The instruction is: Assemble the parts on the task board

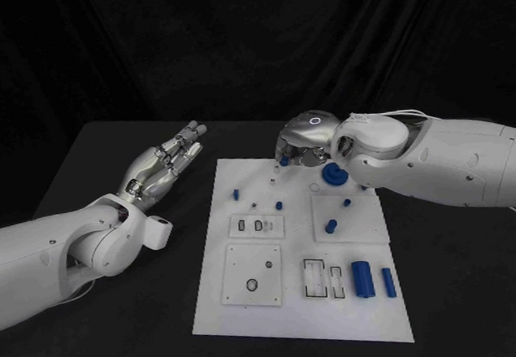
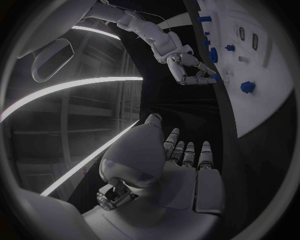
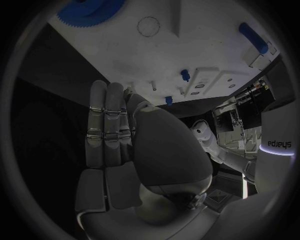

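While the right hand [image 1: 306, 147] hovers at the task board's [image 1: 292, 308] 12 o'clock edge, fingers together, grasp uncertain, lower slowly beside the blue gear [image 1: 332, 172]; left hand [image 1: 164, 166] idle, fingers straight.

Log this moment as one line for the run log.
left hand: open, off board | right hand: at task board far edge, grasp unclear | blue gear: on board

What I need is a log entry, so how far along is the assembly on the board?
Looks done: a few small blue pegs stand in the task board. In hand: the right hand reaches over its far edge, fingertips at a small blue piece; grip unclear. The left hand hovers open beside the board. Left: two blue cylinders lie beside empty outlined slots.
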